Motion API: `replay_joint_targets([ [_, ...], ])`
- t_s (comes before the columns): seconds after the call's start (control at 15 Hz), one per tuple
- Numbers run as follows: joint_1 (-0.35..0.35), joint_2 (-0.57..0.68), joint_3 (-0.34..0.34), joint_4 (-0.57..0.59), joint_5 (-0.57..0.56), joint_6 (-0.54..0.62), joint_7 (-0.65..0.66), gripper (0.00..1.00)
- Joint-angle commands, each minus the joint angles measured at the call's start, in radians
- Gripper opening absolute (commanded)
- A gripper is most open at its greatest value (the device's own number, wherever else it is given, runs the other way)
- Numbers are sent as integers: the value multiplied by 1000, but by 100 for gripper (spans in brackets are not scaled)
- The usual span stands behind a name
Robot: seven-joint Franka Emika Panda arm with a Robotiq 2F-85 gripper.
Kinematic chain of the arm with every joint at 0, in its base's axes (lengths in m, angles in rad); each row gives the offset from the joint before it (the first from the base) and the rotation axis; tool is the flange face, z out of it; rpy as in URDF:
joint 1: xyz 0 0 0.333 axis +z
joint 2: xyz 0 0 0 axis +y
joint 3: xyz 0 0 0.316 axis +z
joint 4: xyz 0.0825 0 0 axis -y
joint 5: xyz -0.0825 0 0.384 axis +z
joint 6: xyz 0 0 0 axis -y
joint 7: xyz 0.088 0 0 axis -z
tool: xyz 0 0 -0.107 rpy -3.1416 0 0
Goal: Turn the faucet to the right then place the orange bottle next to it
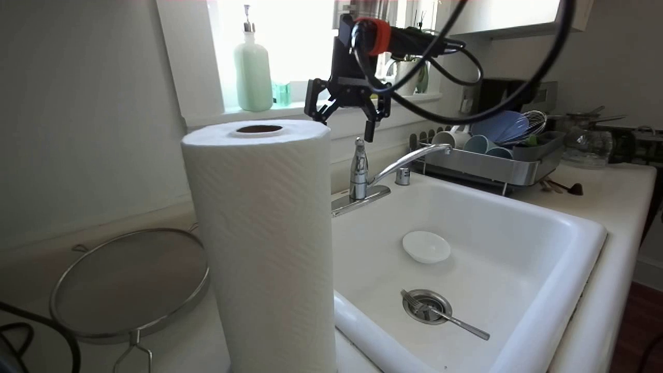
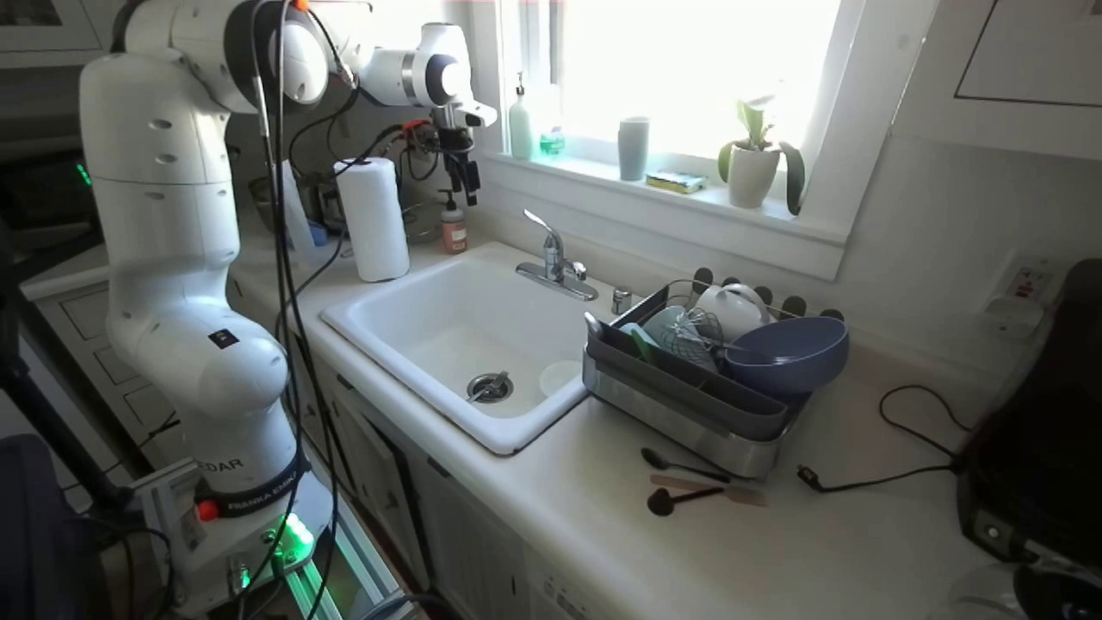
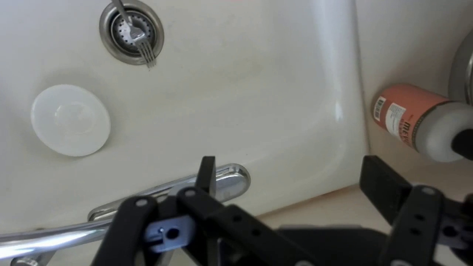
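The counter (image 2: pixel 594 525) carries the whole work area, and from where I stand the robot arm (image 2: pixel 159 155) reaches across it from its front edge. The sink (image 2: pixel 482 310) is set into the counter and forms the station for both steps. The dish rack (image 2: pixel 667 413) stands at the sink's right-hand end, as one faces it from the front. The faucet (image 1: pixel 358 171) is mounted on the sink's back ledge, its spout (image 1: pixel 409 156) directed toward the dish rack rather than out over the middle of the sink. Step one, if it concerns the spout, therefore appears complete. The gripper (image 3: pixel 291 171) hangs above the sink's back corner, jaws spread, nothing held between them. The orange bottle (image 3: pixel 414 114) stands upright on the counter just outside the sink rim, at the end opposite the dish rack and apart from the faucet. Step two is not yet done: the bottle needs to be grasped, lifted and set down beside the faucet, then released.
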Motion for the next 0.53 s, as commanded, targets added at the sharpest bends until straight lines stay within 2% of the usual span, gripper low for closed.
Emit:
replay_joint_targets([
  [0.0, 65, 141, -16, 208, 47, -112, 189, 100],
  [0.4, 135, 318, -29, 449, 144, -103, 449, 100],
  [0.47, 146, 344, -34, 493, 154, -130, 499, 100],
])
